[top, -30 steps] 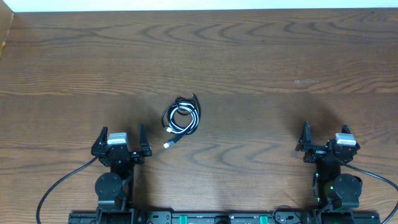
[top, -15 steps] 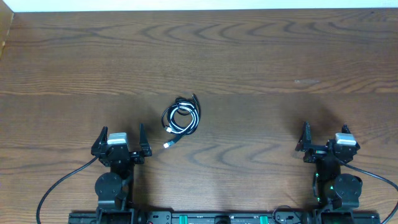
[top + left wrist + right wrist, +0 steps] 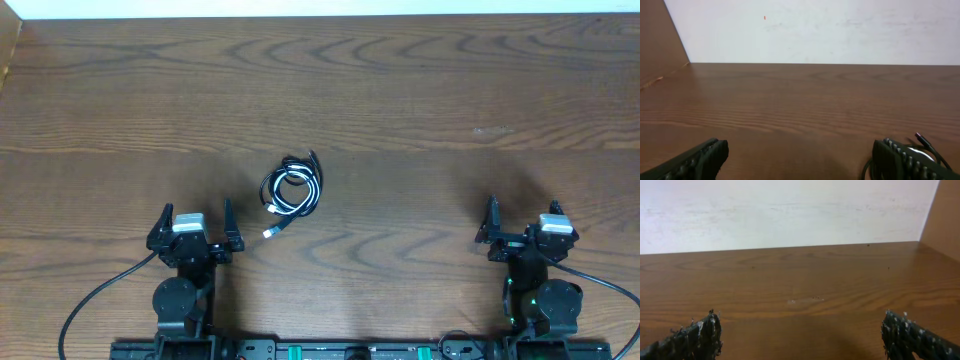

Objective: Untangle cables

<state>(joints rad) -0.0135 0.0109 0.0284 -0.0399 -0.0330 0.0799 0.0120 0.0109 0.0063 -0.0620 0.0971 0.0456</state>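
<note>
A black cable (image 3: 300, 168) and a white cable (image 3: 283, 192) lie coiled together in one small bundle on the wooden table (image 3: 420, 100), left of centre. A white plug (image 3: 268, 233) trails out toward the near edge. My left gripper (image 3: 195, 213) stands open just near-left of the bundle, touching nothing. In the left wrist view, the left gripper (image 3: 800, 156) has only bare wood between its fingers, and a bit of the cables (image 3: 926, 145) shows behind the right finger (image 3: 900, 159). Far off to the right, my right gripper (image 3: 523, 208) is open and holds nothing. The right wrist view shows the right gripper (image 3: 800, 332) over bare wood.
A pale wall (image 3: 815, 30) runs along the table's far edge. A wooden side panel (image 3: 660, 45) rises at the far left and another panel (image 3: 945, 215) at the far right. Thick black arm wires (image 3: 95, 300) run beside both bases.
</note>
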